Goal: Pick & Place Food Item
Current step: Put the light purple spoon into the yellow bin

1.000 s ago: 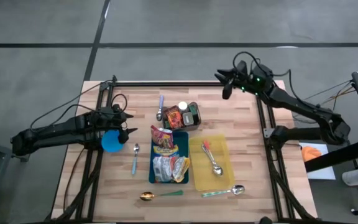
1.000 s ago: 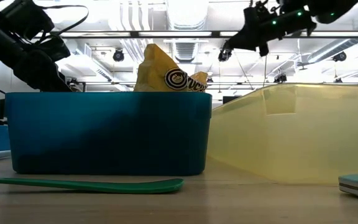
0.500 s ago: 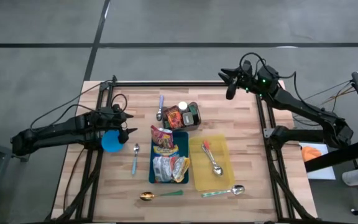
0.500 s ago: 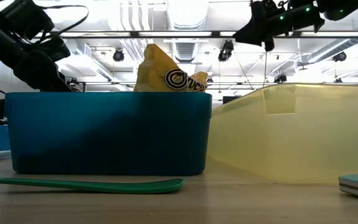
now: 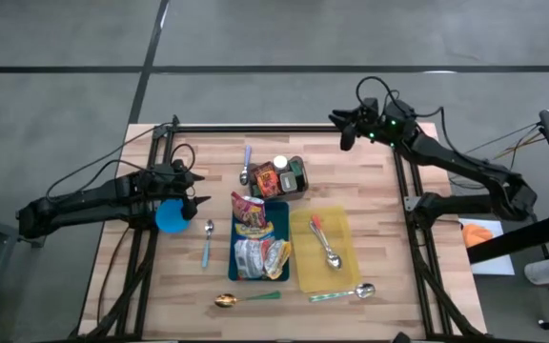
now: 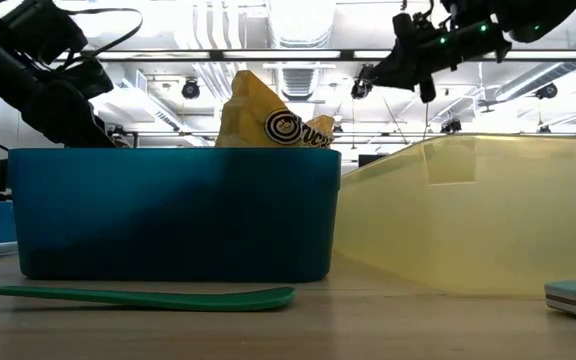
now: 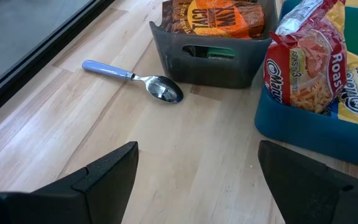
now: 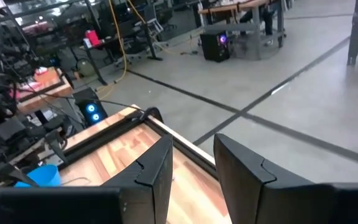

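My right claw [image 5: 347, 129] hangs raised above the worktop [image 5: 379, 238] near its 1 o'clock corner. Its fingers [image 8: 244, 171] stand a narrow gap apart with nothing between them; it grasps nothing.

My left claw [image 5: 198, 191] rests low at the 9 o'clock side, just beside a blue cup [image 5: 170, 216]. Its fingers [image 7: 107, 168] are spread wide and released, nothing held.

The food packets [image 5: 253, 238] lie in the blue bin [image 5: 281, 221] at worktop centre, one ramen packet [image 7: 303, 62] standing tilted against its 12 o'clock end. A dark grey caddy [image 5: 296, 179] with an orange snack pack [image 7: 219, 15] sits just beyond it at 12 o'clock.

A yellow tray [image 5: 346, 229] beside the bin at 3 o'clock carries a spoon [image 5: 329, 250]. A blue-handled spoon [image 7: 132, 79] lies on the worktop next to the caddy.
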